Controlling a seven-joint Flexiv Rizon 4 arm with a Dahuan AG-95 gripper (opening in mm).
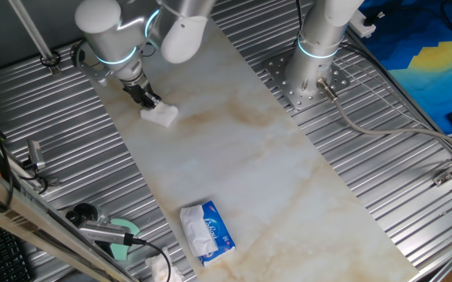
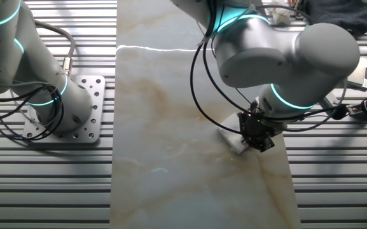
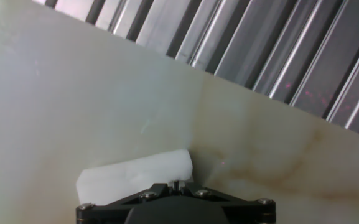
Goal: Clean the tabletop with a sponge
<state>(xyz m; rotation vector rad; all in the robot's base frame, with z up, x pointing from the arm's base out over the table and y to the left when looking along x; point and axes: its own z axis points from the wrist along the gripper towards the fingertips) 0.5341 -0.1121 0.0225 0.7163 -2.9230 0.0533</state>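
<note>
The marble-look counter (image 1: pixel 265 164) runs long and glossy across the ribbed grey metal surface (image 1: pixel 398 204), white with faint tan-brown veins. A second robot base (image 1: pixel 312 78) stands bolted to a plate on the metal beside the slab.

The Rizon arm (image 1: pixel 124 31) reaches down over one end of the counter, close to its edge by the metal ribs. Its black claw (image 1: pixel 147 99) is pressed down onto the sponge (image 1: pixel 160 115), a small white block lying flat on the marble. In the hand view the sponge pokes out from under the claw body, touching the slab near a brown vein. The claw appears closed around the sponge, though the fingertips are hidden by it and by the claw body.

Well apart, near the opposite end of the counter, a blue-and-white tissue pack (image 1: pixel 207 231) lies on the marble. A crumpled white tissue (image 1: pixel 161 269) sits just off the slab's edge.
</note>
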